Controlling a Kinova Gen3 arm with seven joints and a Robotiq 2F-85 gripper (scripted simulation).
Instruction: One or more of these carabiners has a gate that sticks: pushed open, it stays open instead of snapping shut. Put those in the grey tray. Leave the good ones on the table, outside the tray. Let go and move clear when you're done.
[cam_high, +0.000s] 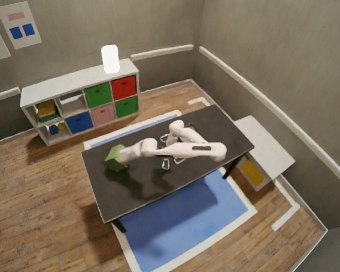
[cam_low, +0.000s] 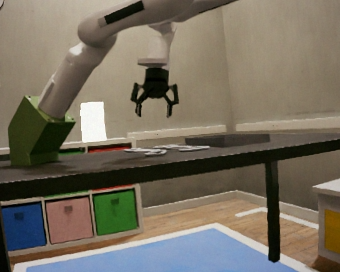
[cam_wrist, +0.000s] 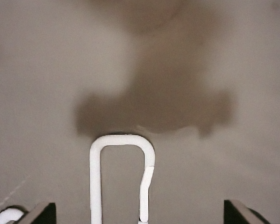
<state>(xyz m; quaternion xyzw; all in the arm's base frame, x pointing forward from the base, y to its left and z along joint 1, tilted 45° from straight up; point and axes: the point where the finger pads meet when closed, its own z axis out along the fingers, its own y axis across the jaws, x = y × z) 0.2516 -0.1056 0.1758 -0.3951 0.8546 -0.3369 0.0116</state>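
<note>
Grey walls (cam_high: 265, 60) (cam_low: 280, 60) with white rails; wood-plank floor (cam_high: 45, 200) (cam_low: 200, 206); blue rug (cam_high: 200, 215) (cam_low: 165, 255), white-bordered; cubby shelf (cam_high: 75, 83) (cam_low: 140, 212), far left, with coloured bins; white low cabinet (cam_high: 267, 142) (cam_low: 330, 187), right.

Left of the table (cam_high: 105, 200) (cam_low: 210, 166) in the top view, a shelf (cam_high: 75, 82) (cam_low: 140, 212) stands by the wall. A blue rug (cam_high: 200, 207) (cam_low: 165, 252) lies under the table. Beyond the table's right end is a low cabinet (cam_high: 265, 145) (cam_low: 327, 187); a poster (cam_high: 21, 26) hangs well apart from the table.
</note>
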